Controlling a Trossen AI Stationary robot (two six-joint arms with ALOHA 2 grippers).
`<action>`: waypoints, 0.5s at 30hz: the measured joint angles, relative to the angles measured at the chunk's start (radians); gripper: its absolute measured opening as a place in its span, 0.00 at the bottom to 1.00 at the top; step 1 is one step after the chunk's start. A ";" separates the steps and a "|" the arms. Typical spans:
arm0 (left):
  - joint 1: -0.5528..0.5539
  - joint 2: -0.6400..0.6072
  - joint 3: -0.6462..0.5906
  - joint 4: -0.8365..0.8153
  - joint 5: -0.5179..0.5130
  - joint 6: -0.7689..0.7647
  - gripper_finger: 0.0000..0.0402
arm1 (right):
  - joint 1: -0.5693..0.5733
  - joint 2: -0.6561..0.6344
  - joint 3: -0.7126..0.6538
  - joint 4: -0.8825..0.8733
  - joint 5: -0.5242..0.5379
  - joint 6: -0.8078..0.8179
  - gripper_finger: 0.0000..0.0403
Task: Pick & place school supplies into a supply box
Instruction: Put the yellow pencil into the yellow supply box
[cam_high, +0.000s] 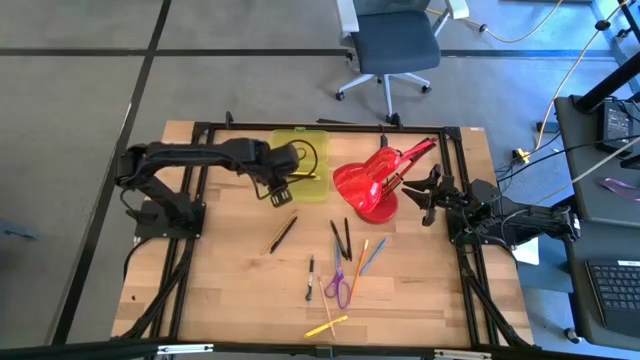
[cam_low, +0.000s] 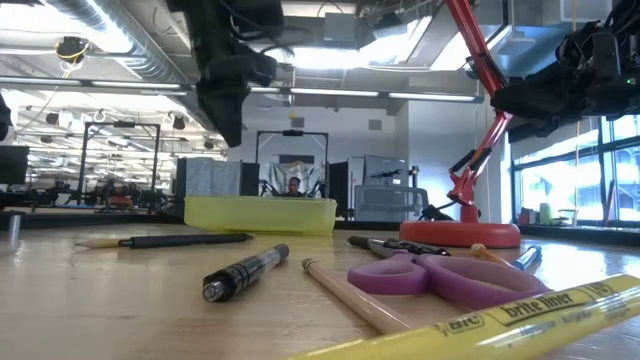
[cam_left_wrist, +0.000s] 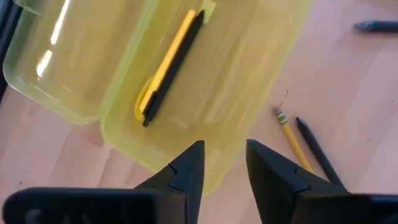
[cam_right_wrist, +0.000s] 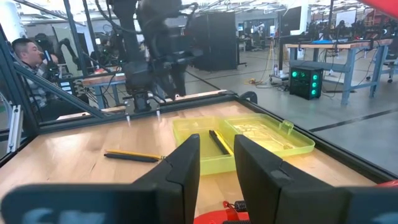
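the translucent yellow-green plastic supply box (cam_high: 300, 163) sits open at the far middle of the pale wooden counter (cam_high: 230, 290), its lid laid flat alongside. inside it lie a yellow item and a black pen (cam_left_wrist: 169, 65) side by side, slanted across the tray. the left hand (cam_high: 281, 192) hangs over the near edge of the box, its two dark fingers (cam_left_wrist: 186, 171) slightly spread with nothing between them.

just beyond that edge, on the bare wood, a yellow pencil (cam_left_wrist: 290, 137) and a black pen (cam_left_wrist: 318, 152) lie side by side, close to the box but apart from it.

the right hand (cam_high: 432, 195) is held up off the counter at the right side, beside the red desk lamp (cam_high: 372, 180), pointing towards the box; its fingers (cam_right_wrist: 186, 162) stand a little apart and hold nothing.

the rest of the school supplies are scattered nearer the front of the counter: two dark pens (cam_high: 342, 238) in the middle, an orange pencil (cam_high: 359, 257) next to a blue pen (cam_high: 373, 254), the small purple-handled scissors (cam_high: 339, 285), a short black pen (cam_high: 310, 278) and a yellow highlighter (cam_high: 327, 326) closest to the front edge. all of these are well apart from the box.

a person (cam_right_wrist: 28, 53) sits in the room beyond the counter.
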 joint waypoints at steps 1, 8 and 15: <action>-0.016 0.001 0.000 -0.001 -0.014 -0.011 0.31 | 0.000 0.000 0.000 0.000 0.000 0.000 0.26; -0.106 0.041 -0.001 0.003 -0.046 -0.137 0.43 | 0.000 0.000 0.000 0.001 0.001 -0.002 0.26; -0.165 0.044 -0.009 0.111 -0.049 -0.283 0.45 | 0.000 0.000 0.000 0.001 0.008 -0.053 0.26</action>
